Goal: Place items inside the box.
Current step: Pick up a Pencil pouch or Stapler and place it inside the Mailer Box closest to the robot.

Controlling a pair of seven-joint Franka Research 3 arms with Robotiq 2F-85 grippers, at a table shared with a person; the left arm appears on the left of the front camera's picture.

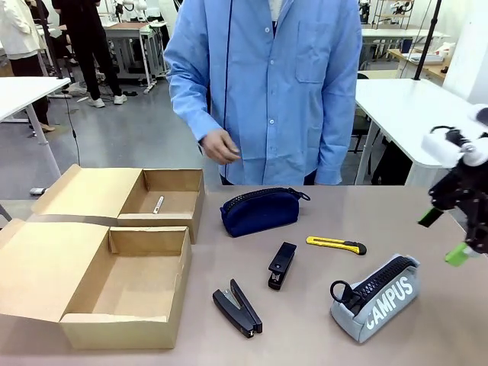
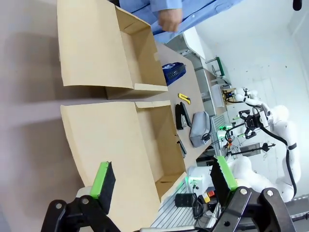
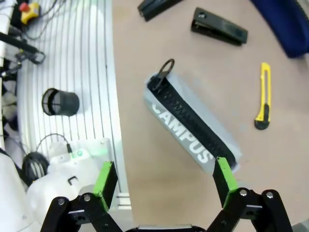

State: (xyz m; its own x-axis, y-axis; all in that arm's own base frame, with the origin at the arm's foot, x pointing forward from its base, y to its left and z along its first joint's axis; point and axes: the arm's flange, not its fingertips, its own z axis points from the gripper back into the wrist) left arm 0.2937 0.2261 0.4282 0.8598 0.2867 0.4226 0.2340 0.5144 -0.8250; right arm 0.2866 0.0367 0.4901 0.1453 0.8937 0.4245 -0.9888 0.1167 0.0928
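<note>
On the table lie a navy zip pouch [image 1: 259, 211] [image 3: 285, 24], a yellow-and-black utility knife [image 1: 335, 245] [image 3: 263, 96], two black staplers [image 1: 281, 265] [image 1: 237, 307] and a grey "CAMPUS" pouch [image 1: 375, 297] [image 3: 193, 128]. Two open cardboard boxes stand at the left, one near [image 1: 171, 263] and one far [image 1: 194, 200]. My right gripper [image 1: 444, 235] [image 3: 165, 182] hangs open above the table's right edge, just short of the grey pouch. My left gripper [image 2: 163, 176] is open off to the side of the near box [image 2: 159, 140], nothing between its fingers.
A person in a blue shirt stands at the far side, one hand [image 1: 221, 145] above the table behind the far box. A small pen-like object [image 1: 158, 204] lies in the far box. A metal frame with a red stop button [image 3: 26, 9] borders the table's near edge.
</note>
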